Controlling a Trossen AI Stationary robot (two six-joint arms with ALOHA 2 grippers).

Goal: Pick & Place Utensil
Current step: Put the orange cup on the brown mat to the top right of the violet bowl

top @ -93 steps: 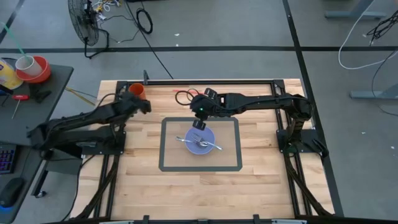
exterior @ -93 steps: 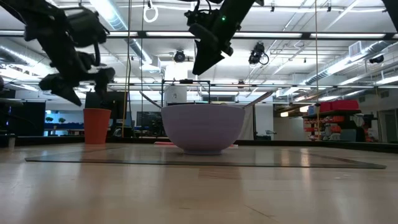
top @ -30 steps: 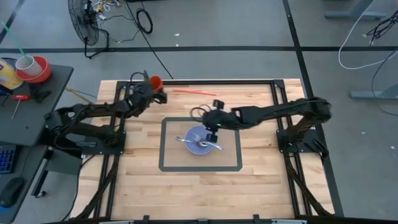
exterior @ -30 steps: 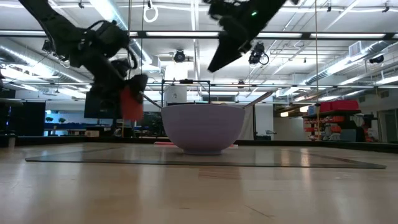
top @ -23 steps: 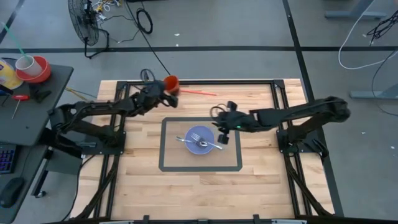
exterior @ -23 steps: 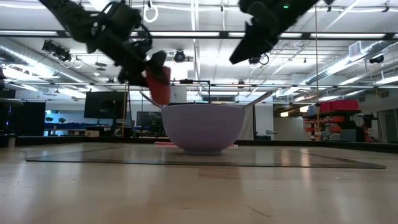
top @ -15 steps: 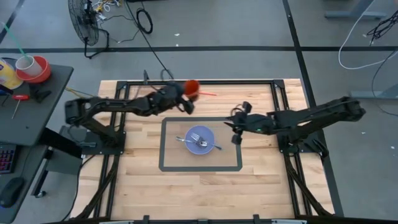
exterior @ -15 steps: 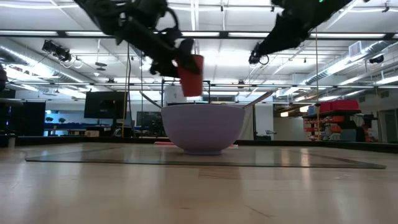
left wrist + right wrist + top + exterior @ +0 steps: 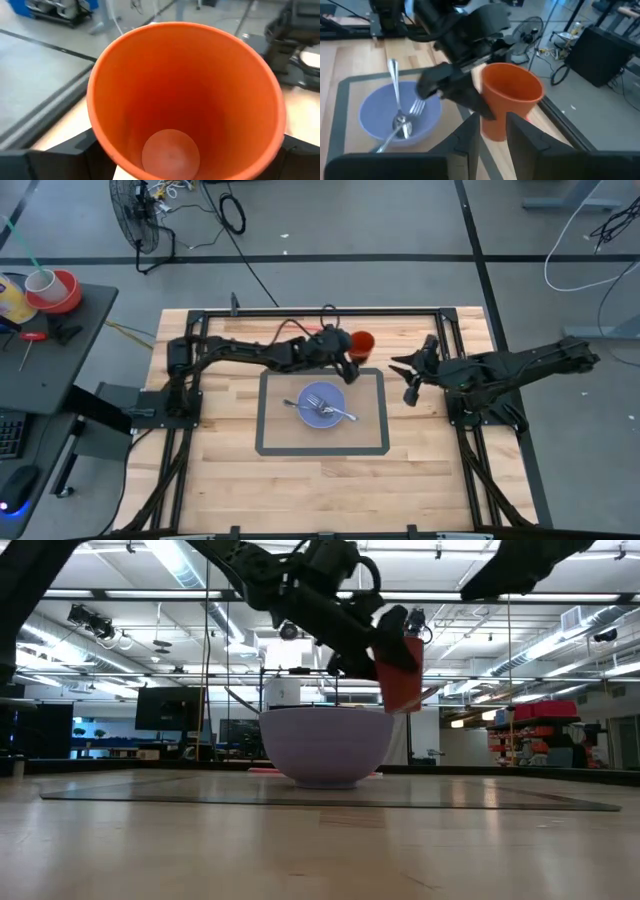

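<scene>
An orange plastic cup [image 9: 362, 341] hangs in the air just past the far right corner of the grey-framed mat, held by my left gripper [image 9: 351, 352]. In the low view the cup [image 9: 402, 673] is tilted, above and to the right of the bowl. A lavender bowl [image 9: 322, 402] stands on the mat, with a metal fork [image 9: 318, 404] and a spoon [image 9: 396, 95] leaning inside it. My right gripper [image 9: 408, 377] is open, to the right of the cup, touching nothing. My left gripper pinches the orange cup's outer wall [image 9: 487, 102] between its two fingers, one finger [image 9: 75, 150] on each side. It comes level from the table's left side. The cup is lifted clear of the table, mouth up and tilted.
The mat [image 9: 270, 448] takes up the table's middle; bare wood lies near it and to both sides. A black frame [image 9: 300, 309] rims the table. A side table with cups [image 9: 50, 288] stands off the left edge.
My left arm has carried the orange cup from the table's far left area toward the right, along the far side and past the bowl, raised off the table. My right gripper has drawn back from over the bowl toward the table's right edge.
</scene>
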